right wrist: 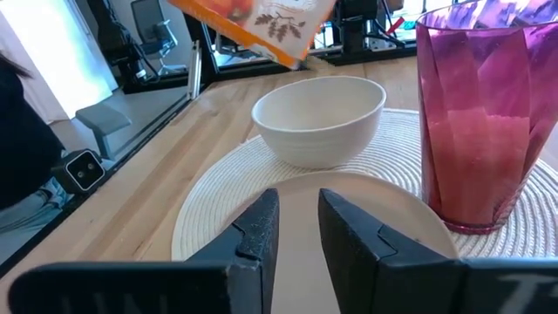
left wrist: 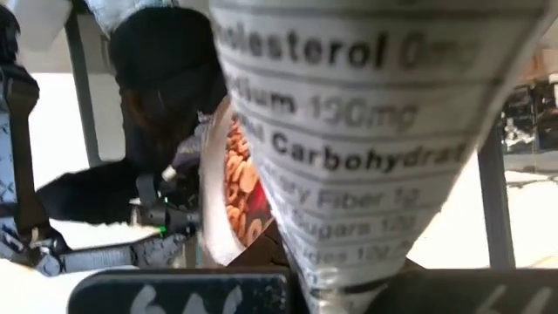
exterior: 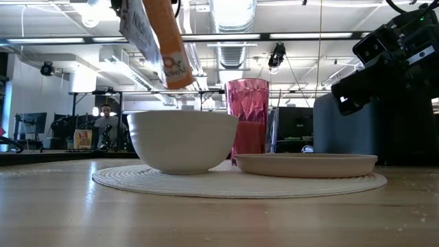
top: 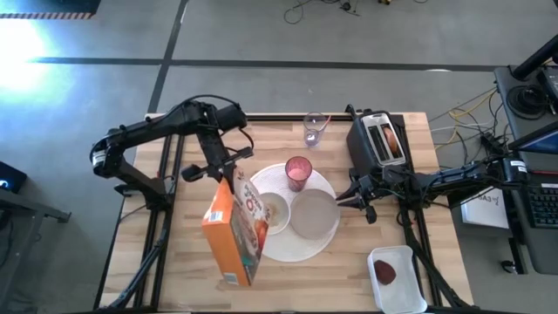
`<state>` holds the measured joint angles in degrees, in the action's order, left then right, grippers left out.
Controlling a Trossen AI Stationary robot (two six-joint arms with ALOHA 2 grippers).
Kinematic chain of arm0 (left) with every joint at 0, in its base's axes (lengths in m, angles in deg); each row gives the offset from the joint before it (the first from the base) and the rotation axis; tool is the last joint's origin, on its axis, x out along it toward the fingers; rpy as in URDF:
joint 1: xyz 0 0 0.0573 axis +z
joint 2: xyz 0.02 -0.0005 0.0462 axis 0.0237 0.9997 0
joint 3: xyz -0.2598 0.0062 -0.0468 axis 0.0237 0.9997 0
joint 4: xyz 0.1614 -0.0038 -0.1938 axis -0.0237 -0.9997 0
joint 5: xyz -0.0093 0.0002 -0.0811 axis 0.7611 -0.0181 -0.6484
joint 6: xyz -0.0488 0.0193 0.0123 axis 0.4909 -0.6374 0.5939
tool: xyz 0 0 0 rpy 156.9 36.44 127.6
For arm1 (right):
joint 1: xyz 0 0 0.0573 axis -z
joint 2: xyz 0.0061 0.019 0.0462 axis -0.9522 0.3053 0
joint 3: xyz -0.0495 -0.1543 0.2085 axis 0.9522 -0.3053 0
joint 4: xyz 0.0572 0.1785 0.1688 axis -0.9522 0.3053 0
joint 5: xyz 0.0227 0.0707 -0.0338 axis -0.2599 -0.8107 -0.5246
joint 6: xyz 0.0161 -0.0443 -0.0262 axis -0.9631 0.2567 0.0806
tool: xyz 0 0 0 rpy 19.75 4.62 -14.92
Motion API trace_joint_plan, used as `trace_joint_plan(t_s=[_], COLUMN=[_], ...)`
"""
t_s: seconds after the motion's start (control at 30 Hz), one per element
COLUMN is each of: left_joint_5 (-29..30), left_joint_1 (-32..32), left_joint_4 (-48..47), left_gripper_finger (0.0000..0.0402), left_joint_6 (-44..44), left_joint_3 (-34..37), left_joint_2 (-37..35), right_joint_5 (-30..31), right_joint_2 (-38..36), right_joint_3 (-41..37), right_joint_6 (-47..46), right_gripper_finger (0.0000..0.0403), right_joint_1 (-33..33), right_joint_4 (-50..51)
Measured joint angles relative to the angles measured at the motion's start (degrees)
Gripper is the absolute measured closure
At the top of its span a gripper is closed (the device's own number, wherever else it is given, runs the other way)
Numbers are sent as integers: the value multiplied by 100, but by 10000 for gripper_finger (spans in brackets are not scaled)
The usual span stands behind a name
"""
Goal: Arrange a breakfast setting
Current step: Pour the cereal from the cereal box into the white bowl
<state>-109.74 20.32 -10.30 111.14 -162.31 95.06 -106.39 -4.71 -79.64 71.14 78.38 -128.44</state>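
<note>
Right tool: just above the right edge of the small pale round plate, fingers slightly parted with a narrow gap, holding nothing.
Small pale round plate: lies flat on the big round white plate, on its right side, directly under and ahead of the right tool.
Pink cup: upright at the far rim of the big plate, just beside the small plate and ahead of the right tool.
Small white bowl: upright on the left part of the big plate, beyond the right tool's fingertips.
Cereal box: orange, tilted, raised over the bowl, its lower end toward the surface's near edge.
Left tool: clamped shut on the upper end of the cereal box, above the bowl.
Dark-red fruit: on a white rectangular tray at the surface's near right corner, well apart from both tools.
Toaster: far right of the surface, behind the right arm.
Clear glass: at the far edge, behind the cup.
</note>
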Motion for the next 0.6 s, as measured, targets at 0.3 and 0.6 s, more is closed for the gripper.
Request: trace_joint_plan(t_s=[0.3,0.6], left_joint_5=[-6,70], left_joint_1=[-50,-23], left_joint_4=[71,80], left_gripper_finger=[402,402], left_joint_6=[-83,63], left_joint_3=[-31,-31], left_joint_2=[-5,-12], right_joint_5=[0,0], right_joint_2=[0,0], right_joint_3=[-1,0], right_joint_6=[0,0], right_gripper_finger=[322,330], right_joint_1=[0,0], right_joint_4=[0,0])
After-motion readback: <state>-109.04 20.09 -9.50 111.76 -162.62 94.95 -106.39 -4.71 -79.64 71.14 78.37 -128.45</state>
